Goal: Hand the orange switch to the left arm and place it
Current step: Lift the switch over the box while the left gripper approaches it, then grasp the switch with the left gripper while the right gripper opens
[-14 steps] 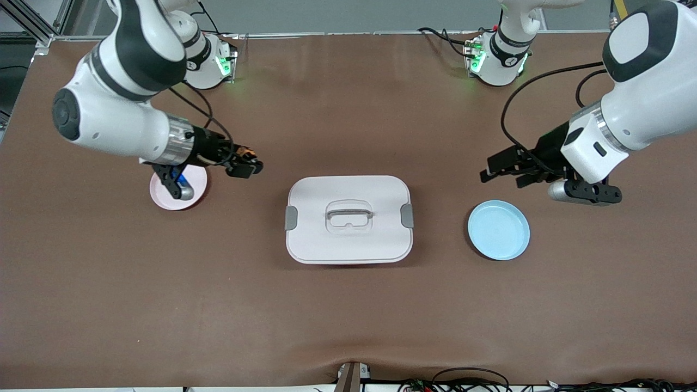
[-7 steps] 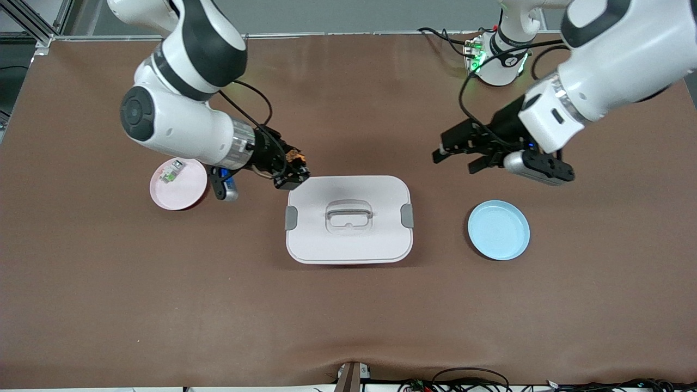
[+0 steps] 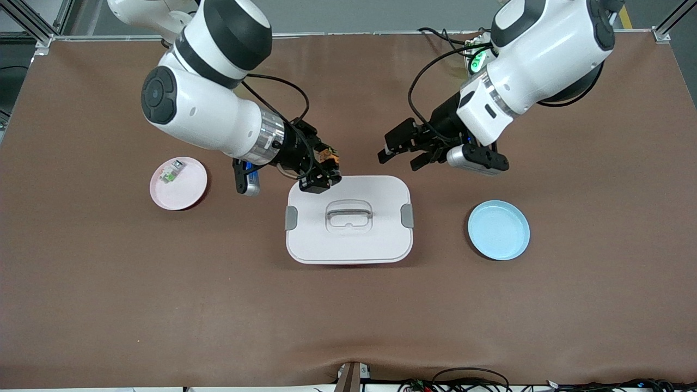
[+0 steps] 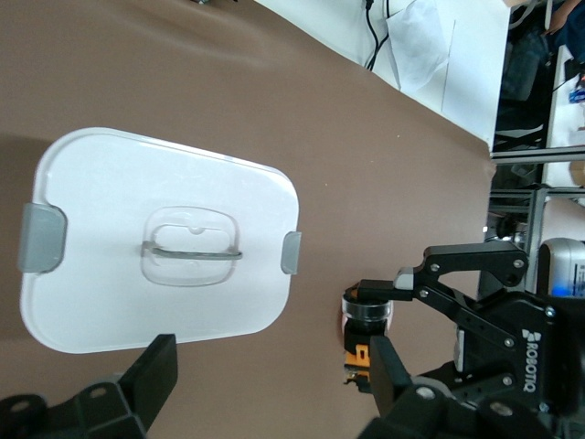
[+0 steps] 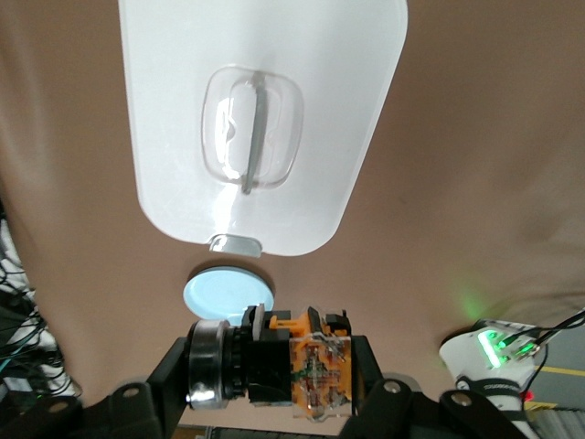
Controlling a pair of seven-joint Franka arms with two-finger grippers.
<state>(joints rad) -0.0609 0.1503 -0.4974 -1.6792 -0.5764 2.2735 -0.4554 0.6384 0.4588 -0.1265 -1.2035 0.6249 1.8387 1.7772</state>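
Note:
The orange switch [image 3: 327, 158] is pinched sideways in my right gripper [image 3: 321, 175], which is shut on it over the corner of the box [image 3: 348, 218] toward the right arm's end. In the right wrist view the switch [image 5: 291, 368] fills the shut gripper [image 5: 274, 373], with the white box [image 5: 265, 119] below. My left gripper [image 3: 400, 152] hangs open over the table beside the box's other corner, pointing at the switch. From the left wrist, its gripper [image 4: 274, 389] is spread wide with nothing between, and the switch [image 4: 367, 322] shows just ahead.
A pink plate [image 3: 185, 190] holding a small green-and-white component [image 3: 171, 173] sits toward the right arm's end. A pale blue plate [image 3: 499, 229] lies toward the left arm's end, also the blue plate [image 5: 228, 291] past the box. The box has grey side clips [image 3: 291, 218].
Both arms swung in toward the middle. The right gripper carried the switch from over the pink plate to the box's corner. The left gripper came from near the blue plate toward it.

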